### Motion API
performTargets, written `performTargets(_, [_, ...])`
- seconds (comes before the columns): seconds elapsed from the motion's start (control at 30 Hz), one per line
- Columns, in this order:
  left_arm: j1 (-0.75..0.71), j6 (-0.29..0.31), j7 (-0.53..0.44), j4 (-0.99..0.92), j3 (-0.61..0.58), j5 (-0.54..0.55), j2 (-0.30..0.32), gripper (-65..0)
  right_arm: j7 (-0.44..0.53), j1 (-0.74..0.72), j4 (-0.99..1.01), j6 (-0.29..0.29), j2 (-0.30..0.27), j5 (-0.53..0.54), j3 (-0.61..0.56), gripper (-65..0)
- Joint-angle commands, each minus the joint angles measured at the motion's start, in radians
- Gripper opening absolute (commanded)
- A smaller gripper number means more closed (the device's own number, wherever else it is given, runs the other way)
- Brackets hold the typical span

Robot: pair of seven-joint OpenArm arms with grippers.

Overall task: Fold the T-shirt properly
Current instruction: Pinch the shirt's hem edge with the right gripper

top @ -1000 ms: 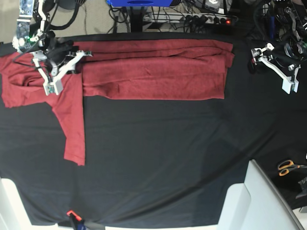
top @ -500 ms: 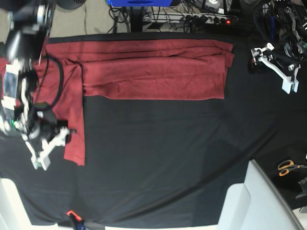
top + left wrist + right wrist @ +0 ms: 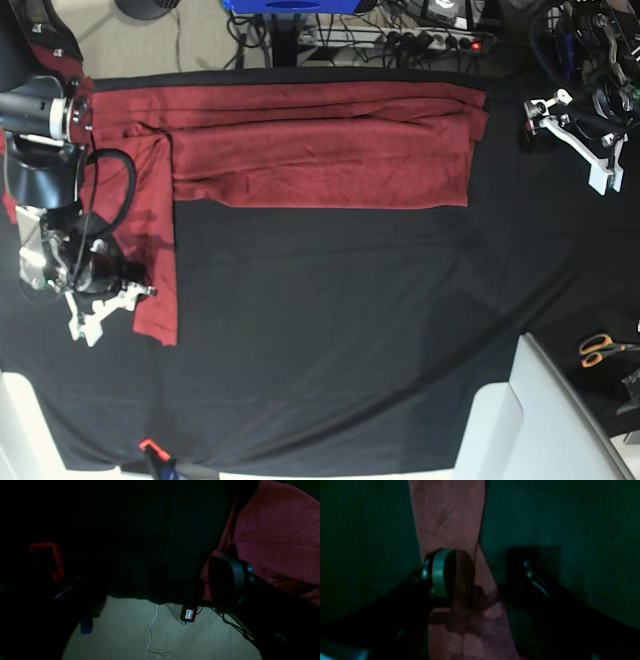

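So the right tool (image 3: 480, 580) is sitting low over the end of the hanging sleeve (image 3: 157, 300), down at the near left of the table (image 3: 350, 350) in the base view. In the wrist shot its two fingers are standing apart, one finger (image 3: 440, 572) over the red cloth and the other off on the black table cover, so it's straddling the sleeve's edge rather than pinching it. Nothing is clamped as far as I can tell.

The left tool (image 3: 585, 150) is parking way over on the other side, off past the shirt's far end, fingers spread wide and holding nothing. Its wrist cam is mostly showing dark cover, floor and a corner of red cloth.

The T-shirt (image 3: 320, 150) itself is lying along the back edge of the table as a long horizontal band, looking like it's been folded lengthwise already, with layered edges showing at the right end. One sleeve is still sticking straight down toward the camera from the left end, and there's some bunched cloth by the right arm's base.

My read: maybe halfway. The lengthwise fold looks done; what's left is getting that sleeve tucked up onto the body, then folding the long band across itself into a compact stack. Right tool seems to be lining up for the sleeve grab.
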State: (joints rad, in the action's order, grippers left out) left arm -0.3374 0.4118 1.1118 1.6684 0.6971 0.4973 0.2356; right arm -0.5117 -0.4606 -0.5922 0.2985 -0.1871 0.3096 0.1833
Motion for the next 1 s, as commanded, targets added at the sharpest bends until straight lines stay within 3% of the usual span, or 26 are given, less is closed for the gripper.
performTargets(0.0, [0.001, 0.0, -0.011, 0.014, 0.006, 0.005, 0.015, -6.3, 0.017, -0.023, -0.005, 0.006, -0.007, 0.004, 0.002, -33.6])
performTargets(0.17, [0.001, 0.0, -0.011, 0.014, 0.006, 0.005, 0.015, -6.3, 0.017, -0.023, -0.012, 0.008, -0.007, 0.004, 0.002, -36.8])
performTargets(0.33, [0.002, 0.0, -0.011, 0.014, 0.003, 0.005, 0.015, -6.3, 0.011, -0.03, -0.013, 0.008, -0.005, 0.004, 0.002, -59.3])
performTargets(0.43, [0.002, 0.0, -0.011, 0.014, 0.006, 0.005, 0.015, -6.3, 0.011, -0.03, -0.013, 0.008, 0.001, 0.004, -0.029, -64.2])
performTargets(0.6, [0.002, 0.0, -0.011, 0.014, 0.008, 0.005, 0.017, -6.3, 0.006, -0.023, -0.085, 0.001, 0.008, 0.012, -0.169, -65.0])
performTargets(0.97, [-0.03, 0.0, -0.011, 0.016, 0.045, 0.007, 0.075, -6.3, -0.226, 0.121, -0.512, -0.018, 0.068, 0.009, -0.178, -65.0])
